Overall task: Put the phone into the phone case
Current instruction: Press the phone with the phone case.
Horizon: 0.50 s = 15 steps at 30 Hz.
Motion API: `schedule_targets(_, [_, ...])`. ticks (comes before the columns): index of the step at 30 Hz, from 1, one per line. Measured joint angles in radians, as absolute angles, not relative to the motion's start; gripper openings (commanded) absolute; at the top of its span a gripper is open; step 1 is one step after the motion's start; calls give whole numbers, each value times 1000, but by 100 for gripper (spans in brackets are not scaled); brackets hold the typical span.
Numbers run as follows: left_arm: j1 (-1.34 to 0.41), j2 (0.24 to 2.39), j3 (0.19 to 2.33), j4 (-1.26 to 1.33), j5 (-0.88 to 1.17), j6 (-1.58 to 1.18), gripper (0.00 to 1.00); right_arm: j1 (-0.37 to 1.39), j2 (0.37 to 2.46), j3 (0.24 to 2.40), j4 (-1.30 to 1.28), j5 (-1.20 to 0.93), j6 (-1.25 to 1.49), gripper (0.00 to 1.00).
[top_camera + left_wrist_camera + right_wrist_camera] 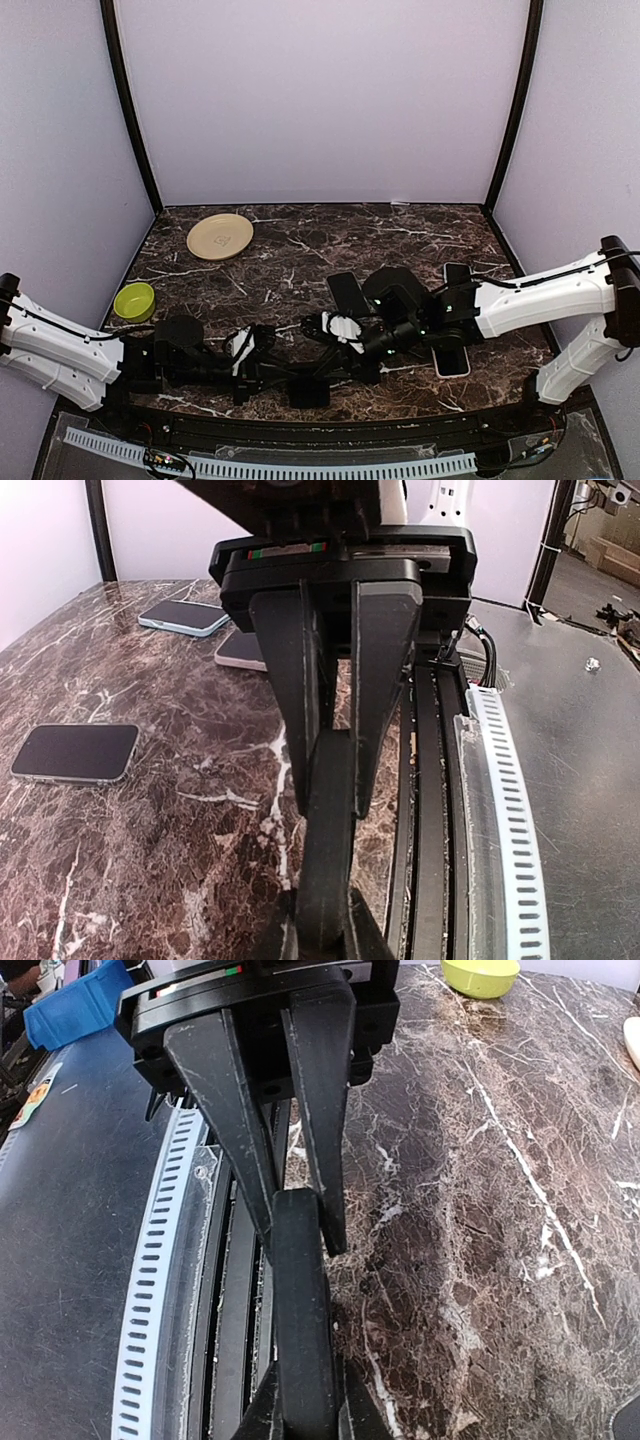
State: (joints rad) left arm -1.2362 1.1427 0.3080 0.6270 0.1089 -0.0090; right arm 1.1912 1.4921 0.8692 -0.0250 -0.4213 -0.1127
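the left gripper [335,780] and the right gripper [302,1240] are both closed on the same black slab [310,388], one from each side, at the near middle of the table [300,250]. i think this is so that one claw keeps it steady on its edge while the other presses. a dark phone [345,292] lies flat just far of them, apart from the slab, which shows only edge-on, so i cannot tell if it is the empty case or has a phone inside.

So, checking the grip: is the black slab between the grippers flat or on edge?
On edge: the black slab shows its thin side, pinched by left gripper and right gripper.
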Motion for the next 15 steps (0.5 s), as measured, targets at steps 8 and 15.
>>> schedule_targets(8, [-1235,1128,389,522,128,-25,0,1191,1405,831,26,-426,-27,45])
schedule_targets(15, [-1235,1081,445,524,183,-51,0,1191,1377,773,121,-442,50,15])
